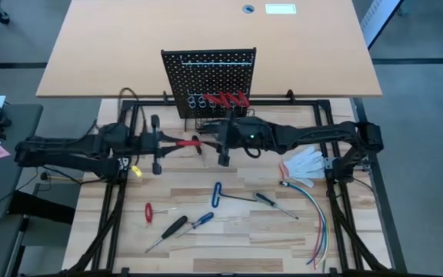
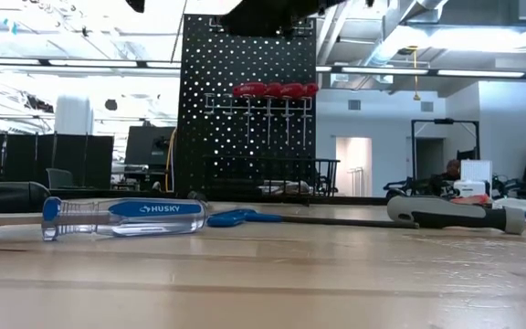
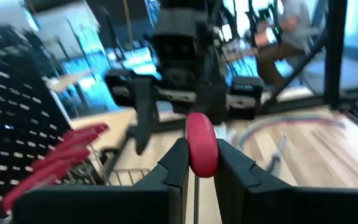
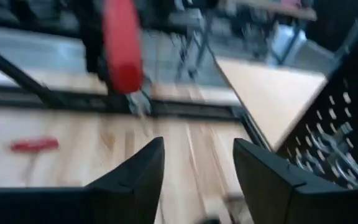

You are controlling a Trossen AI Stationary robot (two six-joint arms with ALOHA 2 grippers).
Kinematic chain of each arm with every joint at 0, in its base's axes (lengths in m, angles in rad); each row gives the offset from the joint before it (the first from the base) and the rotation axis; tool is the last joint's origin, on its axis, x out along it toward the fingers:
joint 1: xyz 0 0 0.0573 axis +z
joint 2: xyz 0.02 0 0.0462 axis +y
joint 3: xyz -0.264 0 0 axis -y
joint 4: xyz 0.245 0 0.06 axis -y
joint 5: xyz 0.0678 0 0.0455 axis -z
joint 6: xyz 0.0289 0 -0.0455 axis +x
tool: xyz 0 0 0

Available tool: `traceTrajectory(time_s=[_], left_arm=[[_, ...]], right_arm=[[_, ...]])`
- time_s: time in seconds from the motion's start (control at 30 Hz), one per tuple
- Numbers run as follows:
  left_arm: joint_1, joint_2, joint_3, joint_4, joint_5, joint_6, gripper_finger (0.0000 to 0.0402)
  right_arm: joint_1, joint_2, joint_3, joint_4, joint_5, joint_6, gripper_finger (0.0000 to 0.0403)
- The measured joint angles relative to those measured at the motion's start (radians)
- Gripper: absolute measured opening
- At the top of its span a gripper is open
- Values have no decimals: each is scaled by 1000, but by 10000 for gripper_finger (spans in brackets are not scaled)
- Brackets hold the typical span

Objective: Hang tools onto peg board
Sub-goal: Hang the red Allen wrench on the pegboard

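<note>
Two dark robot arms meet above a wooden tabletop [image 1: 229, 231], just in front of the peg board [image 1: 208, 73] that stands upright at its far edge. The left pincer [image 3: 195, 163] is clamped on a red tool handle [image 3: 201, 144], whose rounded end pokes out between the two dark fingers; from above, the red-handled tool [image 1: 184, 143] lies level between the two arms, beside the board's base. The right pincer [image 4: 197, 158] faces it with fingers apart and nothing between them, the red handle [image 4: 123, 46] hanging in the air a little way ahead of it.

Several red-handled tools [image 2: 275, 90] already hang in a row on the peg board, their shafts pointing down toward the black wire basket [image 2: 268, 175] at its foot.

The remaining tools lie scattered on the near half of the tabletop: a blue-handled hex key [image 1: 217, 195], a small red-handled tool [image 1: 149, 211], a black-handled screwdriver [image 1: 172, 228], a blue-handled screwdriver [image 1: 201, 221] and another dark screwdriver [image 1: 271, 203]. To the right lie a white glove [image 1: 304, 163] and a bundle of coloured wires [image 1: 316, 219]. At tabletop level, a clear-and-blue screwdriver handle [image 2: 121, 216] fills the foreground. A seated person [image 3: 288, 34] is visible in the room beyond.
</note>
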Motion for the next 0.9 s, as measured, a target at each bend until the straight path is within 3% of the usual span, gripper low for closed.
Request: traceTrajectory(time_s=[0.2,0.43,0.7,0.9], left_arm=[[23,-128,-96,135,93,-7,39],[51,-110,-115,185,145,-36,39],[60,-78,-116,195,143,-36,40],[60,-78,-116,201,142,-43,50]], right_arm=[[-11,43,-98,417,-124,-4,210],[17,191,-70,702,-135,-27,208],[42,179,-54,718,-142,-23,204],[44,175,-54,717,-142,-19,157]])
